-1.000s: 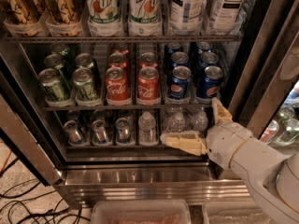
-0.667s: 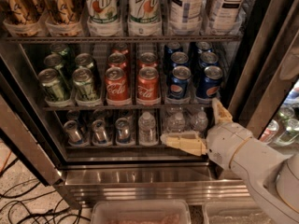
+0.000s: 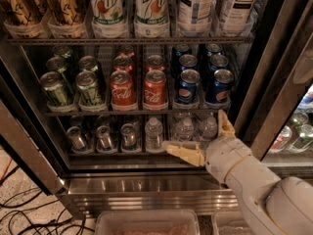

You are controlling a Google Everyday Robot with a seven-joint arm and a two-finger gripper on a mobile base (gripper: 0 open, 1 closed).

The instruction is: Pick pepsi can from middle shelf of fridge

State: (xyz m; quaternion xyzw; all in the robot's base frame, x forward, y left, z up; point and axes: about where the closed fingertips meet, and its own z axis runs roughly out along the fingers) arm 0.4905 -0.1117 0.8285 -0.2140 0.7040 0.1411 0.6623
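Several dark blue pepsi cans stand at the right end of the middle shelf, two in front and more behind them. The fridge stands open, its steel sill below. My gripper is below the pepsi cans, in front of the lower shelf's water bottles. It is open and empty: one cream finger points left, the other points up towards the shelf rail under the right front pepsi can. It touches no can.
Red Coca-Cola cans and green cans fill the rest of the middle shelf. Tall bottles stand on the rack above. Small cans and water bottles are below. The door frame is at right, a plastic bin below.
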